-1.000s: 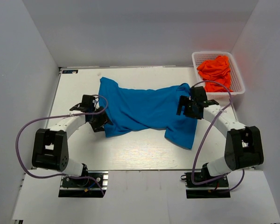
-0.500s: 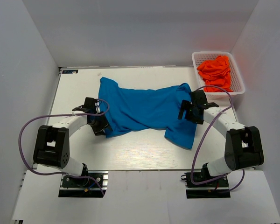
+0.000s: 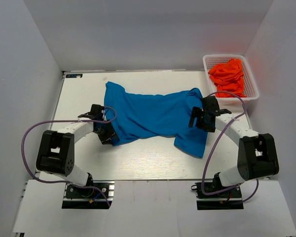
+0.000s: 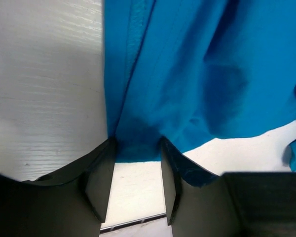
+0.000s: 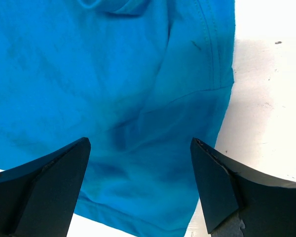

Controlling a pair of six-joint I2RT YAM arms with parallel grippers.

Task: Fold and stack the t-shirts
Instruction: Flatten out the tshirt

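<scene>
The bright blue t-shirt [image 3: 153,116] lies rumpled across the middle of the white table [image 3: 138,160]. My left gripper [image 3: 108,134] is at the shirt's near left corner. In the left wrist view the gripper [image 4: 136,145] is open, with the blue hem [image 4: 197,74] lying between the fingertips and over the right finger. My right gripper [image 3: 196,118] hovers over the shirt's right part. In the right wrist view the gripper [image 5: 139,143] is wide open above the blue fabric [image 5: 113,74] and holds nothing. Orange-red t-shirts [image 3: 228,74] lie bunched in the basket.
A white mesh basket [image 3: 252,85] stands at the far right corner of the table. Grey walls close in the left, back and right sides. Purple cables loop beside both arms.
My left gripper has moved a little nearer and lower at the shirt's near left corner. My right gripper has shifted slightly. The shirt has barely moved.
</scene>
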